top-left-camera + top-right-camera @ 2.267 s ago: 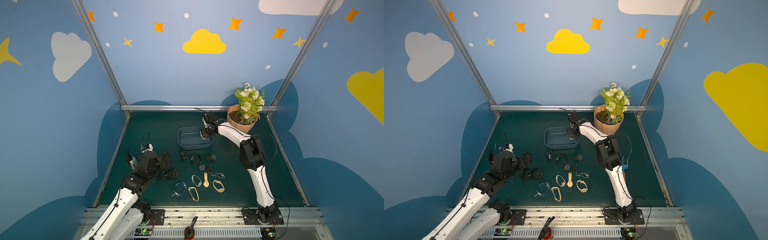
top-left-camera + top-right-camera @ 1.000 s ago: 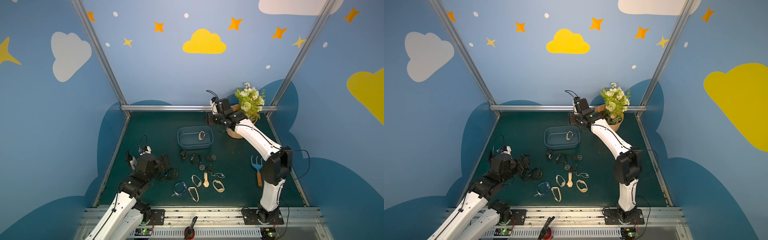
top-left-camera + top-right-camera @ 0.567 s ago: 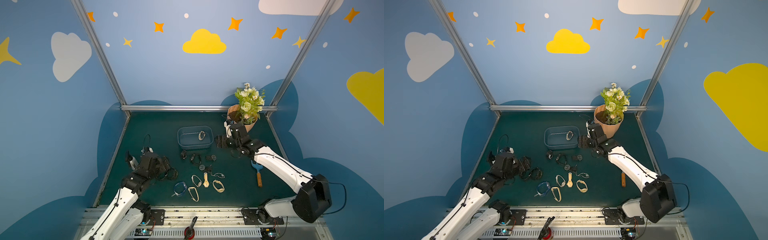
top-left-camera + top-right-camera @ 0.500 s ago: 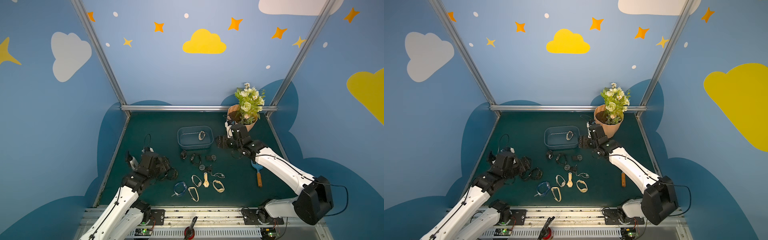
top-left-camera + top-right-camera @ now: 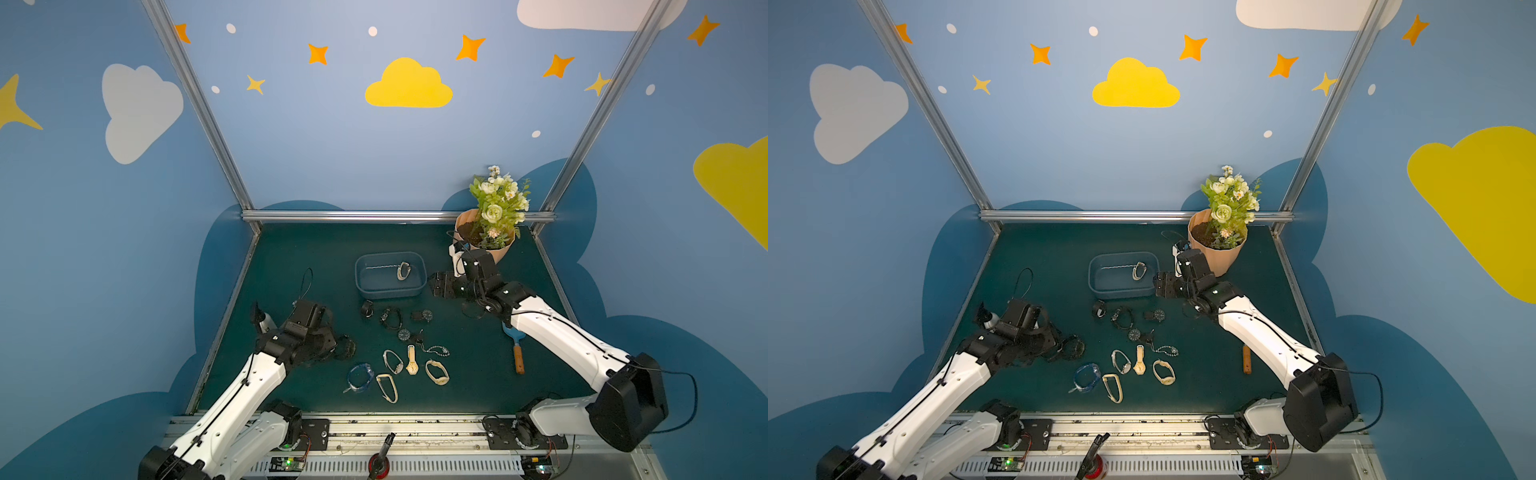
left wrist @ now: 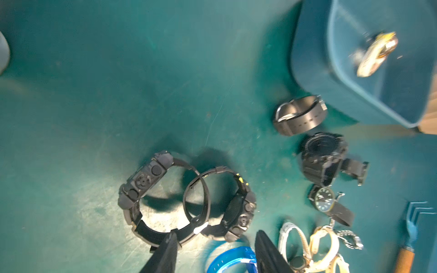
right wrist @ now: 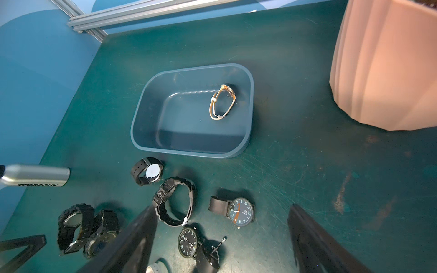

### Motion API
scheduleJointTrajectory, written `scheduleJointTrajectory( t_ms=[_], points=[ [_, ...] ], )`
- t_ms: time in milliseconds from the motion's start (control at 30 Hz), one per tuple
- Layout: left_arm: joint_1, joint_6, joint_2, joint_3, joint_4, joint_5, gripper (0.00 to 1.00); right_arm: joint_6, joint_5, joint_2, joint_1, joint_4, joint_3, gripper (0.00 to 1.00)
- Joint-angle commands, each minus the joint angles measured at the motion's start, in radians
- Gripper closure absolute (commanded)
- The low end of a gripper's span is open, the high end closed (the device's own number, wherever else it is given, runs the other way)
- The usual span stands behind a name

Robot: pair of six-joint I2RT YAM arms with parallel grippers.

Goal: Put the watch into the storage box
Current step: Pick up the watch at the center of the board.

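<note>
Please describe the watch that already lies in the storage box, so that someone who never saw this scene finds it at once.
Find the peach flowerpot in the far corner; the blue-grey storage box stands beside it. Inside, toward the pot, lies the watch: slim, pale gold, the only one boxed; the other watches lie outside.

Blue-grey storage box (image 7: 189,151); gold watch (image 7: 229,91); ribbed peach flowerpot (image 7: 387,66); green table (image 7: 307,165).

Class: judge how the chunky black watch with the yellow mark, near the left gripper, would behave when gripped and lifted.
The black watch probably keeps its shape: its strap stands as a closed loop on edge. Its thick case suggests it is heavyish for its size. Its strap appears to cross the neighbouring watch, which may drag along.
</note>
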Motion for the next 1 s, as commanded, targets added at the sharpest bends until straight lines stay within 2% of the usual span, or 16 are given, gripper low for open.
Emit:
scheduleJointTrajectory(
  t_ms=[0, 467, 700, 967],
  points=[
    [-0.012, -0.005, 0.033, -0.011, 0.014, 0.003, 0.45, 0.001, -0.012, 0.005, 0.008, 0.007, -0.017, 0.12],
    [-0.02, 0.005, 0.223, 0.002, 0.068, -0.002, 0.55, -0.005, 0.0, -0.005, 0.009, 0.003, -0.022, 0.12],
    [-0.021, 0.011, 0.27, 0.006, 0.091, -0.022, 0.7, -0.015, 0.021, -0.014, 0.009, -0.002, -0.029, 0.12],
    [-0.021, 0.002, 0.3, 0.011, 0.079, -0.039, 0.79, -0.021, 0.035, -0.032, 0.008, -0.008, -0.034, 0.12]
  ],
)
